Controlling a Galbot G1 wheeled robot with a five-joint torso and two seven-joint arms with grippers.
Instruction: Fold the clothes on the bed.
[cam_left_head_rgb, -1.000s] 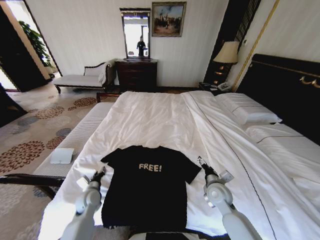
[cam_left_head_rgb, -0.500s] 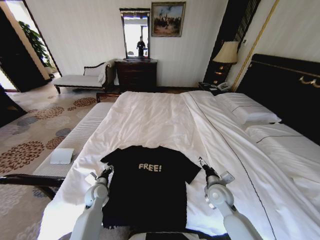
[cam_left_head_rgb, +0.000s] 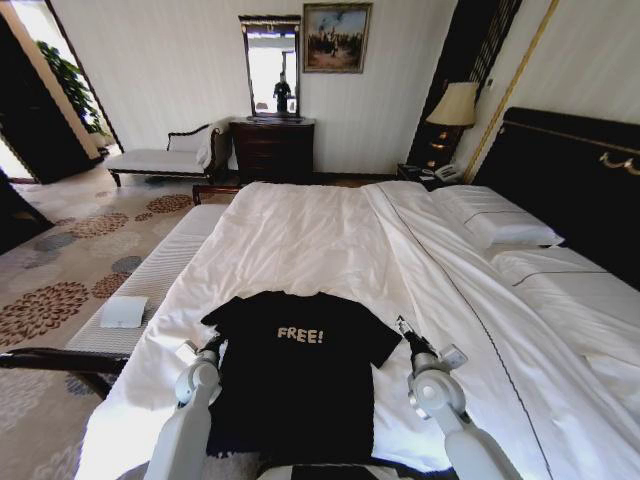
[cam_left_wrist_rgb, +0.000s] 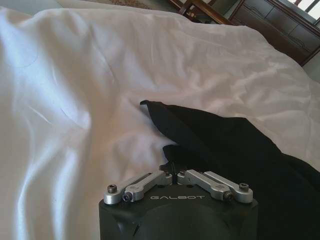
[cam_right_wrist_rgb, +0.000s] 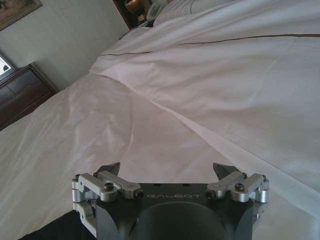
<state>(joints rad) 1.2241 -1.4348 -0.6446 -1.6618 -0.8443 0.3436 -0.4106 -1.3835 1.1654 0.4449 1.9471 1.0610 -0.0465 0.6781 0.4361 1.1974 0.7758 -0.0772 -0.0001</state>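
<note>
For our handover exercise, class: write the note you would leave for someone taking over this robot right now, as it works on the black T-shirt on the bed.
Left gripper: fingers closed on the edge of the black short-sleeved T-shirt with white "FREE!" lettering, at its left sleeve.
Right gripper: jaws open over the white duvet beside the shirt's right sleeve, holding nothing.
The shirt lies flat, chest up, near the foot of the large white-duveted bed with dark headboard.
Done: left side gripped.
Left: no fold made yet; right side still to grasp, then the whole fold.
</note>
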